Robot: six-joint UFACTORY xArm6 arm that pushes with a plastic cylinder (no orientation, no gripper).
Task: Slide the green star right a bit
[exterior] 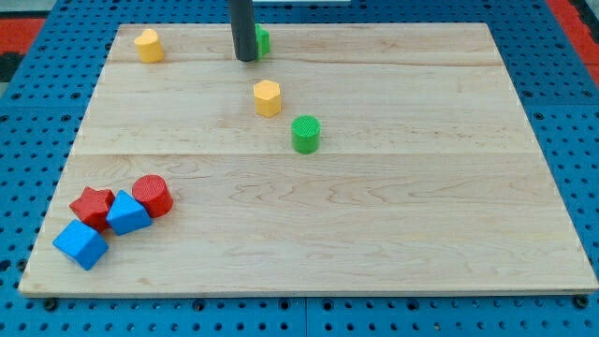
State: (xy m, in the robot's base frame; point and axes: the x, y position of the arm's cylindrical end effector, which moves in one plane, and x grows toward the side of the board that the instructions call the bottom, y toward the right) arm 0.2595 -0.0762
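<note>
The green star (263,40) sits near the top edge of the wooden board (421,187), mostly hidden behind my rod; only its right part shows. My tip (246,59) rests on the board just left of and touching or almost touching the green star. A green cylinder (306,134) stands near the board's middle, below and right of the tip.
A yellow hexagon (268,97) lies between the tip and the green cylinder. A yellow block (148,45) sits at the top left. A red star (93,207), a red cylinder (152,196) and two blue blocks (127,213) (80,244) cluster at the bottom left.
</note>
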